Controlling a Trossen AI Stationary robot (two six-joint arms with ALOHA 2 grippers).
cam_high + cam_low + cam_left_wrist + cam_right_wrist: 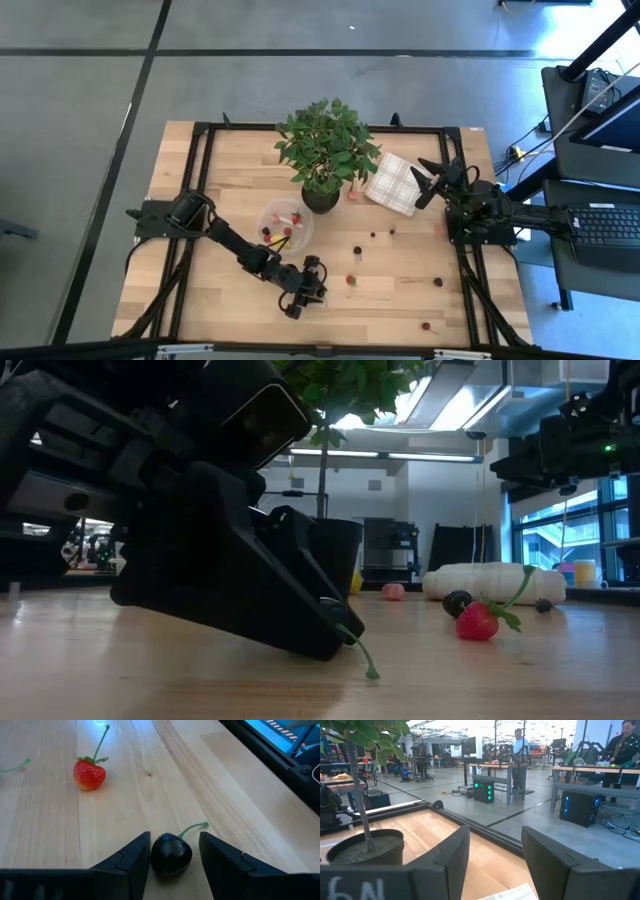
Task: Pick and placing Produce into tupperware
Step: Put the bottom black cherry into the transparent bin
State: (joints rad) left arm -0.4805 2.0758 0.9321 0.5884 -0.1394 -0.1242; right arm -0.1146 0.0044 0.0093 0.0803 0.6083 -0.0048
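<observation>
My left gripper (pixel 322 290) (pixel 175 836) is open, low on the table near its near edge, pointing toward the table's right. A dark maroon cherry (pixel 171 855) with a green stem (pixel 360 650) lies on the wood between its fingers. A red strawberry (pixel 90 774) (pixel 351 280) (pixel 478 622) lies just beyond. The clear tupperware (pixel 285 225) sits by the plant pot with a few red berries inside. Other small pieces are scattered across the table's right half. My right gripper (pixel 428 185) (pixel 495 840) waits open, raised over the checked cloth. My left gripper has one finger on each side of the cherry's body, reaching in at a downward slant from the table's left. One finger (pixel 137 855) is right against it and a narrow gap shows before the other finger (pixel 215 860). Whether it touches the cherry, I cannot tell. The cherry rests on the table.
A leafy potted plant (pixel 325 150) stands at the table's middle far side, next to the tupperware. The white checked cloth (pixel 397 183) lies to its right. The black frame rail (pixel 280 765) runs along the near edge close to my left gripper. Bare wood lies between the strawberry and the tupperware.
</observation>
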